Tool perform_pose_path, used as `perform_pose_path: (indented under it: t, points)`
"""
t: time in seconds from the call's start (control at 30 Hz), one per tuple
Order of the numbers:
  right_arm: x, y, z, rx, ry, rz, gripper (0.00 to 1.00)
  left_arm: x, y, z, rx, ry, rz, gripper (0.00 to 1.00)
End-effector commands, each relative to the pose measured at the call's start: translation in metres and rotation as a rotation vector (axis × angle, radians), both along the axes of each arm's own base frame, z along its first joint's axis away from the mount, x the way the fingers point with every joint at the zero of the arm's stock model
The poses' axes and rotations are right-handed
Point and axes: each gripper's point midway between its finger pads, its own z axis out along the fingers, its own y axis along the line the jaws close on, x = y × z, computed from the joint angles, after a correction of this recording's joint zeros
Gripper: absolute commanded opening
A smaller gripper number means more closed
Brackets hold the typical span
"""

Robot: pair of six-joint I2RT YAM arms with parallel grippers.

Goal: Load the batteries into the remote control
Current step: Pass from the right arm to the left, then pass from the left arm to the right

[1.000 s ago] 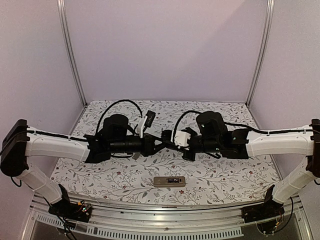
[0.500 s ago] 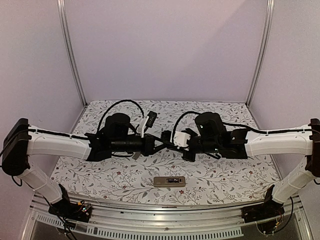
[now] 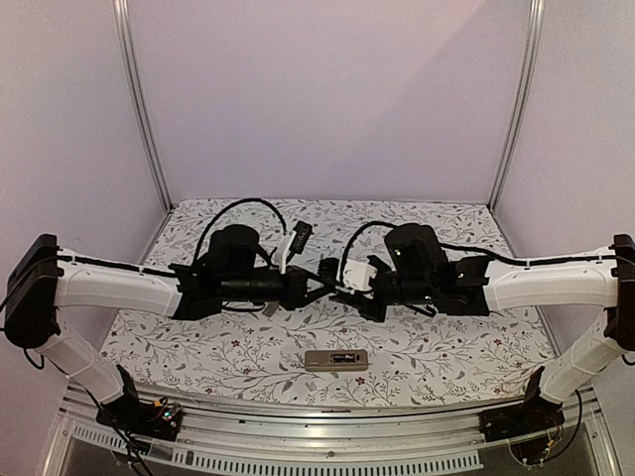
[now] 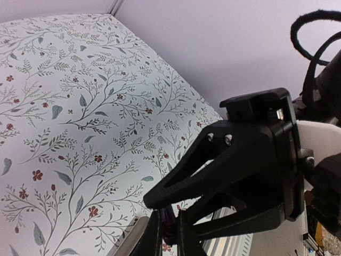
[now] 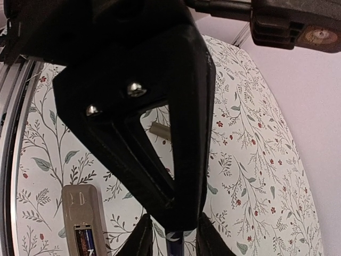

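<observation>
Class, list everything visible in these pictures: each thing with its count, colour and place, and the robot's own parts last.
remote control: one, tan back up; near edge, centre.
batteries: two, dark bluish-black; one in the remote's recess, one held in mid-air.
small tan piece: one; lying under the left arm.
table: one, white floral cover.
frame posts: two, silver; back corners.
left end effector: one, black; shut on the raised battery.
right end effector: one, black; jaws apart on either side of that battery.
</observation>
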Motion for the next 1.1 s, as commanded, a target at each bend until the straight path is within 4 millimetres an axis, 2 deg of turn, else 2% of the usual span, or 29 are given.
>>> perform_pose_path:
  t: [0.0,0.2,0.37,0.43,0.5,0.6,0.7,0.73,0.8,0.87,0.9,0.97,1.07]
  points:
    - [0.003,0.008,0.01,0.042,-0.008,-0.011,0.3,0.0,0.002,-0.004,0.021,-0.005,-0.005,0.0]
    - [0.001,-0.002,0.004,0.022,-0.003,-0.031,0.4,0.001,0.007,0.001,0.015,-0.03,0.013,0.0]
    - [-0.008,-0.022,-0.001,0.075,0.12,-0.003,0.62,0.0,0.011,0.017,-0.021,-0.066,0.025,0.0]
    - [-0.015,-0.03,0.014,0.167,0.161,0.013,0.73,0.0,0.013,0.026,-0.045,-0.093,0.025,0.0]
    - [-0.02,-0.038,0.037,0.264,0.165,0.018,0.85,-0.001,0.013,0.037,-0.077,-0.126,0.02,0.0]
    - [-0.024,-0.049,0.057,0.349,0.148,0.024,0.92,-0.005,0.012,0.058,-0.137,-0.181,-0.005,0.0]
    - [-0.03,-0.054,0.078,0.415,0.126,0.058,0.91,-0.011,0.011,0.08,-0.22,-0.228,-0.032,0.0]
    - [-0.032,-0.053,0.083,0.422,0.114,0.074,0.89,-0.014,0.011,0.09,-0.265,-0.252,-0.042,0.0]
    - [-0.032,-0.052,0.094,0.442,0.088,0.09,0.83,-0.019,0.013,0.099,-0.316,-0.275,-0.058,0.0]
    - [-0.032,-0.05,0.102,0.457,0.06,0.108,0.76,-0.021,0.013,0.103,-0.336,-0.281,-0.064,0.0]
    - [-0.033,-0.049,0.105,0.459,0.05,0.12,0.68,-0.021,0.012,0.102,-0.336,-0.278,-0.066,0.0]
    - [-0.032,-0.045,0.107,0.454,0.045,0.133,0.6,-0.023,0.011,0.103,-0.34,-0.267,-0.076,0.0]
    - [-0.032,-0.041,0.102,0.439,0.047,0.151,0.58,-0.025,0.011,0.104,-0.346,-0.266,-0.085,0.0]
